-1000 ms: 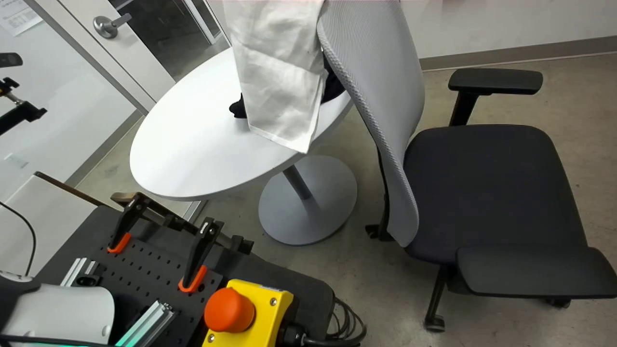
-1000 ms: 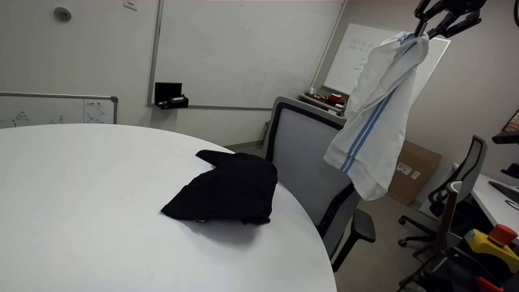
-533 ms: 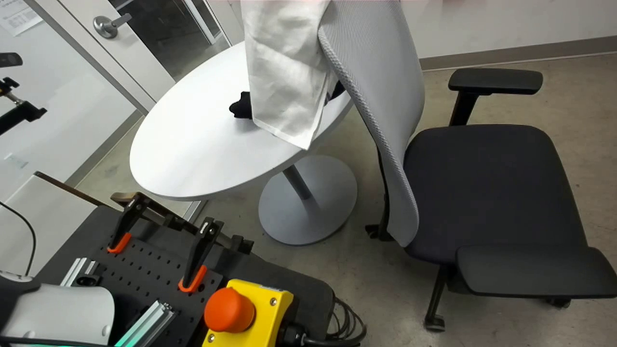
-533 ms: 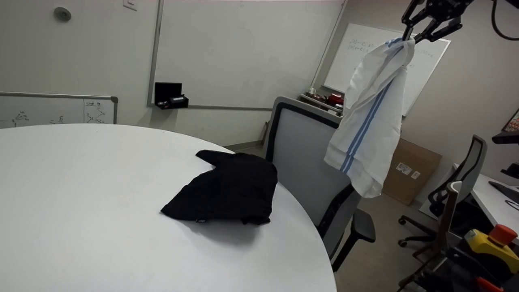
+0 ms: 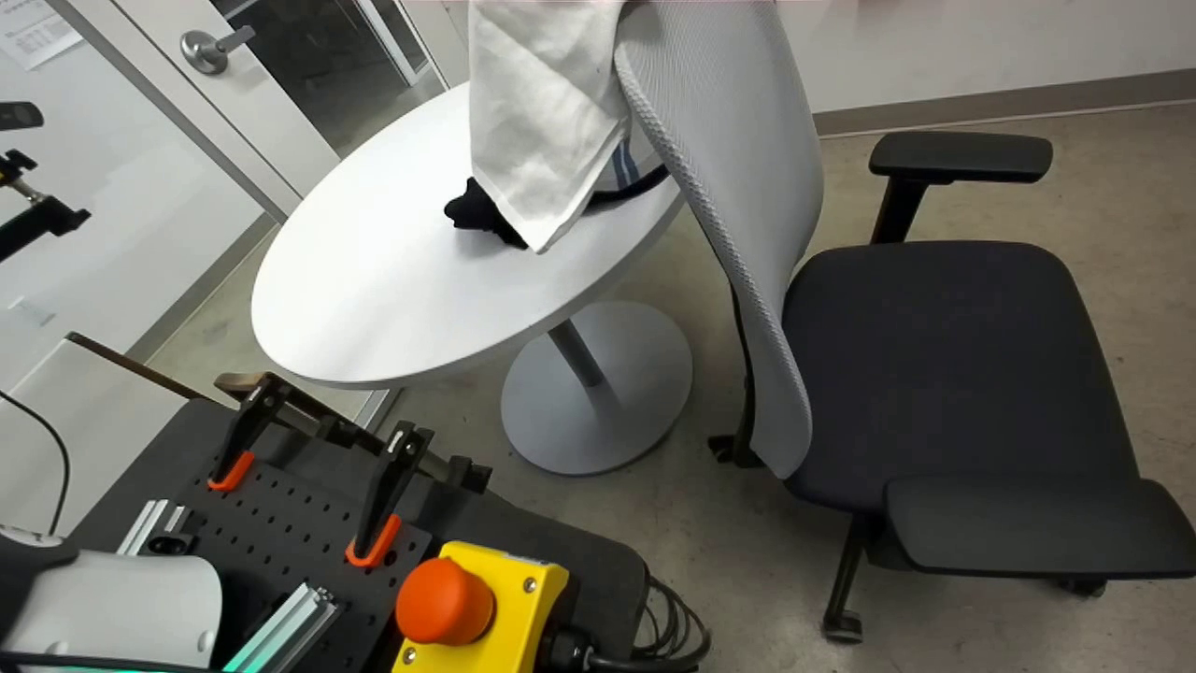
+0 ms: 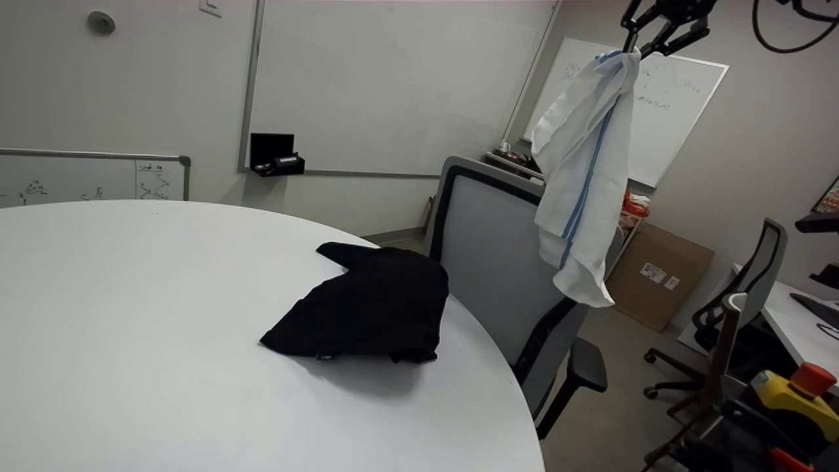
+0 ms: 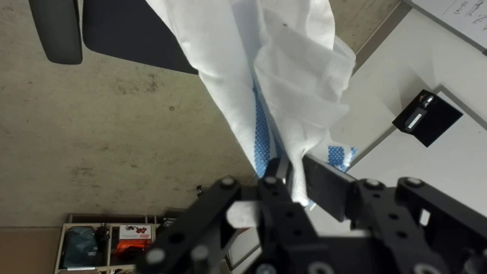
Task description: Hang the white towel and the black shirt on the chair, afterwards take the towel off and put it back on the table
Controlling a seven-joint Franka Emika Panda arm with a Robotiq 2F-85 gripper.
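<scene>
Wrist view: the chair (image 7: pixel 114 26) occupies 10 to 11 o'clock, with its armrest (image 7: pixel 57 34) left of the seat (image 7: pixel 152 53). The white towel (image 7: pixel 289 83), blue-striped, extends from my gripper (image 7: pixel 298 175) toward 12 o'clock. My jaws are clenched on a gathered fold of the towel, the cloth pinched between both fingers (image 7: pixel 329 186); a striped corner projects toward 2 o'clock of the grip. A black holder (image 7: pixel 426 118) is located at 3 o'clock.

In an exterior view: the table (image 6: pixel 164 295) extends from 9 to 6 o'clock. The black shirt (image 6: pixel 373 308) lies crumpled on it, just off center toward 7 o'clock, near the table edge. The backrest (image 6: pixel 491 255) stands to its right. The towel hangs from my gripper between 2 and 3 o'clock, overlapping the backrest along this line of sight; I cannot tell whether they touch. A cardboard box (image 6: pixel 662 275) stands at 3 o'clock. A yellow box (image 6: pixel 790 400) with a red button (image 6: pixel 813 379) is at 4 o'clock.

In an exterior view: a perforated plate (image 5: pixel 290 523) with two clamps (image 5: pixel 383 491) is at 8 o'clock. The towel hangs near 12 o'clock, screening part of the shirt; the backrest is directly to its right.
</scene>
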